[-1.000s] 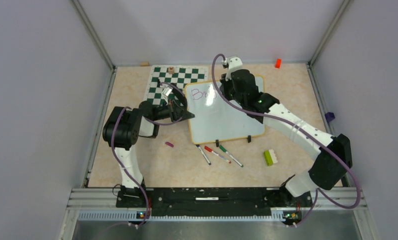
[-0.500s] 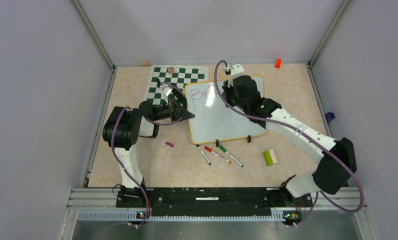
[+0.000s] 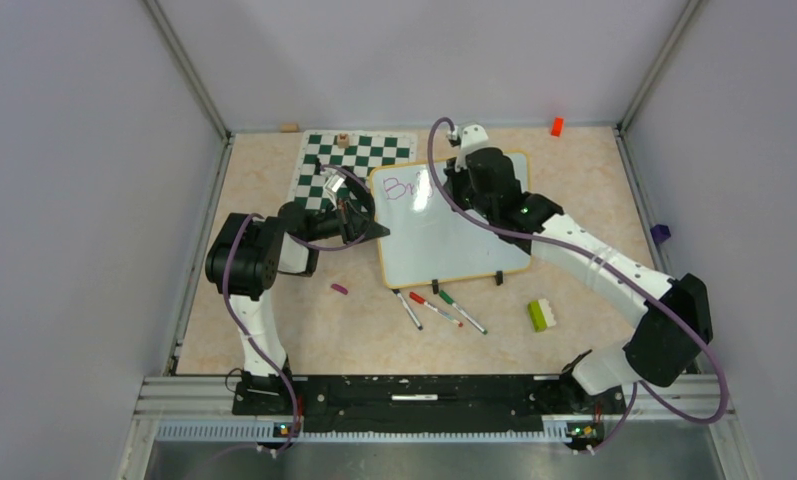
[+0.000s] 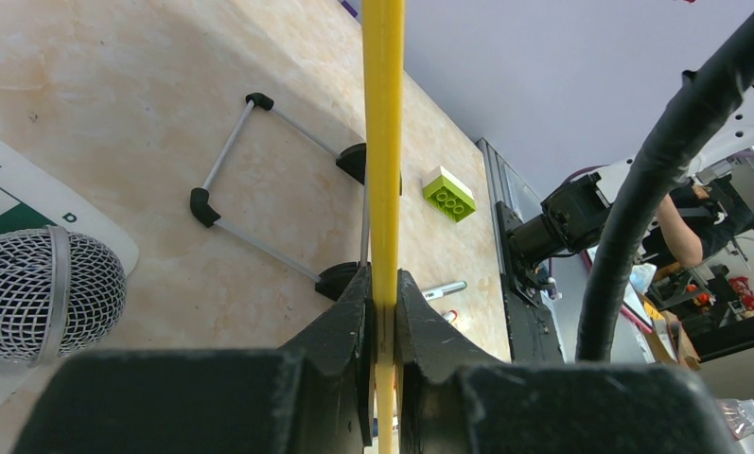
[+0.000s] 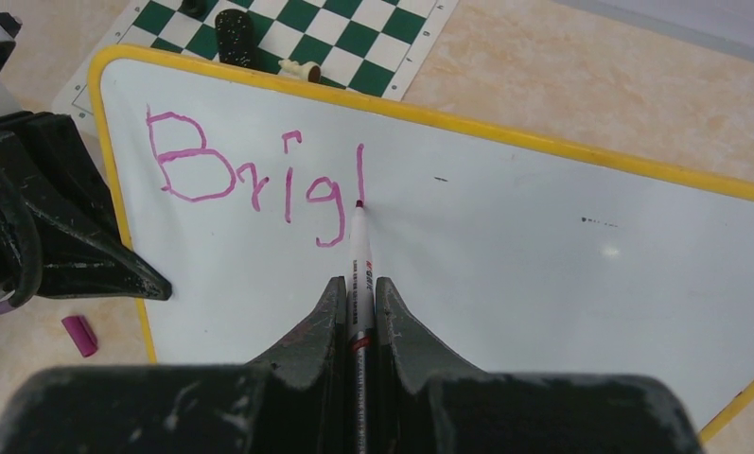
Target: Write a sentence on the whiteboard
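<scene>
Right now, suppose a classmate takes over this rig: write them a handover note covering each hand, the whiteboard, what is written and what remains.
Left hand: shut on the yellow rim of the whiteboard, at its left edge.
Right hand: shut on the marker, tip touching the board.
Whiteboard: next to the chess mat, in front of both arms.
Done: the sentence so far reads "Brig" plus one upright stroke, in purple, near the board's top left corner.
Left: finish that word, then write the rest of the sentence.

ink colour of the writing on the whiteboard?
Pinkish purple lettering on the whiteboard; it shows best in the right wrist view.
</scene>
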Robot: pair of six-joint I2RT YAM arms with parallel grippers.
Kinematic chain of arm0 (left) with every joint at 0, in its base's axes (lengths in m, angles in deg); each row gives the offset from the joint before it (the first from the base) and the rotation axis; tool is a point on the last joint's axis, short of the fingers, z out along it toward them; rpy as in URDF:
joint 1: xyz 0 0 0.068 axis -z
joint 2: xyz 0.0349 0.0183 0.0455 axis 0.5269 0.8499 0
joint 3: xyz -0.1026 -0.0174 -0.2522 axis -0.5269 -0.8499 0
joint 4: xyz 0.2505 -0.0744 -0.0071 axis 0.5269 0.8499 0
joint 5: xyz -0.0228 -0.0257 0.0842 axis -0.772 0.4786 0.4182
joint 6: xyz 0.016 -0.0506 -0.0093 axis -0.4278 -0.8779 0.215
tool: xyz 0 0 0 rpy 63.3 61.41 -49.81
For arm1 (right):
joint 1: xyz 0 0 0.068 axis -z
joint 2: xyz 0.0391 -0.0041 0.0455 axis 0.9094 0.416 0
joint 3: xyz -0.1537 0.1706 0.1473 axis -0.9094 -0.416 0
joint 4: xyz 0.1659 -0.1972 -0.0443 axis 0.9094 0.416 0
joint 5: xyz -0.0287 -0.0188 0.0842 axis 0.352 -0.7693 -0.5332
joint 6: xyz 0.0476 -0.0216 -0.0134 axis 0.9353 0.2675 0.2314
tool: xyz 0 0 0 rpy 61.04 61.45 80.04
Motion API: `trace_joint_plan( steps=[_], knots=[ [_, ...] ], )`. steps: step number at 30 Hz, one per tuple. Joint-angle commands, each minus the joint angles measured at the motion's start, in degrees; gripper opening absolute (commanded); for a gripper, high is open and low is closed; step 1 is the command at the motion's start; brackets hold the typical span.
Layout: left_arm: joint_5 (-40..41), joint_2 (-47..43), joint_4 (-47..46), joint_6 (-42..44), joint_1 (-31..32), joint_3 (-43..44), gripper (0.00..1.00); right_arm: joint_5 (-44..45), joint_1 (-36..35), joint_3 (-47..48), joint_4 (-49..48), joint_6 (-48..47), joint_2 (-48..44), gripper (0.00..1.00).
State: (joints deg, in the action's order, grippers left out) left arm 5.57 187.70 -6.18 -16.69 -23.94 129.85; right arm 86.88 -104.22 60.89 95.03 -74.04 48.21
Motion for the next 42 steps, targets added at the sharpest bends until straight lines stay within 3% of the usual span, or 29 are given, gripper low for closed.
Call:
trace_joint_plan(
  steps=[1,16,42],
  knots=[
    [-1.80,-2.47,-5.44,0.62,0.32,-0.14,0.00,1.40,0.66,3.93,-0.92,-1.14,0.94,0.00],
    [-1.87,-2.55,-5.01,0.79,0.32,-0.06,0.00,4.28,0.84,5.23,0.76,-1.78,1.22,0.00],
    [-1.80,-2.55,-4.97,0.97,0.32,-0.18,0.00,1.26,0.80,1.23,2.73,-0.30,-2.04,0.00]
  ],
)
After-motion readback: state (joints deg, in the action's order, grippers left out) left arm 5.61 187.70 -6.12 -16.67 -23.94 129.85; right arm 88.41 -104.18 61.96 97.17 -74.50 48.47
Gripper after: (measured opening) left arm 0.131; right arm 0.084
